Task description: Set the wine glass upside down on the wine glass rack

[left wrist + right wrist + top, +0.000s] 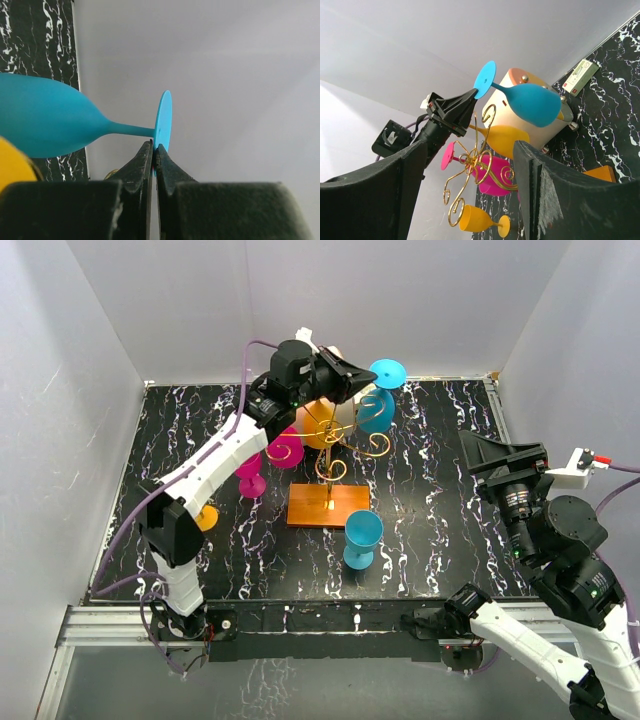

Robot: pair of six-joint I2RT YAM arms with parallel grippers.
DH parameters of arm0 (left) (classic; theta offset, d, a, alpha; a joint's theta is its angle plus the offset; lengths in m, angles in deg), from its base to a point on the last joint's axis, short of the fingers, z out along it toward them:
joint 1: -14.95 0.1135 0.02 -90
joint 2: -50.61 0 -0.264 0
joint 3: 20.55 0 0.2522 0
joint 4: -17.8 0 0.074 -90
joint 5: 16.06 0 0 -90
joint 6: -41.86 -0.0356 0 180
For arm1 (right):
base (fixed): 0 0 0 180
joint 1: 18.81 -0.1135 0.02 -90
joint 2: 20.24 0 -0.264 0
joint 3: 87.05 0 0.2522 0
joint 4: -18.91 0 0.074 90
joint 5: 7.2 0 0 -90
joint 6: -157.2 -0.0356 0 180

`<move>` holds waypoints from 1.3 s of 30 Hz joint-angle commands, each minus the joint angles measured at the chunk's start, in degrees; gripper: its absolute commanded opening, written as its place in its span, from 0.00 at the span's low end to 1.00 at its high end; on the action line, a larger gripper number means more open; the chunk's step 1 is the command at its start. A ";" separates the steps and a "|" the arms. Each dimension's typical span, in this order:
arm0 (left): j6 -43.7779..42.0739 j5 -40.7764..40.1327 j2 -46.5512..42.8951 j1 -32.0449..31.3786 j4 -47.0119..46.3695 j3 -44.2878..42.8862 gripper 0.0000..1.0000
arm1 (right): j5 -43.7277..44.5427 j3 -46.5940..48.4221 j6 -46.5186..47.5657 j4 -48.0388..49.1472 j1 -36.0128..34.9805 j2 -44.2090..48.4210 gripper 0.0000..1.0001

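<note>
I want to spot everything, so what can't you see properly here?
Top view: the left arm covers most of a yellow glass.
Left wrist view: the blue glass runs off the left edge.
Right wrist view: the white tag has print too small to read.
</note>
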 commanded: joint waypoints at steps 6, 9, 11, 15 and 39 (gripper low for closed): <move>-0.96 -4.50 -8.39 0.37 -2.08 2.21 0.00 | 0.09 0.42 -0.22 3.12 -0.16 -1.05 0.67; -1.08 -4.89 -9.01 0.46 -1.92 2.98 0.00 | 0.12 0.50 -0.37 3.08 -0.12 -1.09 0.66; -0.99 -4.95 -9.43 0.68 -2.09 3.78 0.00 | 0.19 0.44 -0.40 3.02 -0.16 -1.13 0.66; -0.33 -4.29 -10.24 1.11 -2.50 5.63 0.00 | 0.11 0.37 -0.48 2.92 -0.16 -1.29 0.66; -2.39 -6.61 -18.72 1.91 -2.86 14.62 0.00 | -0.40 -0.37 -1.41 2.81 -0.15 -1.40 0.66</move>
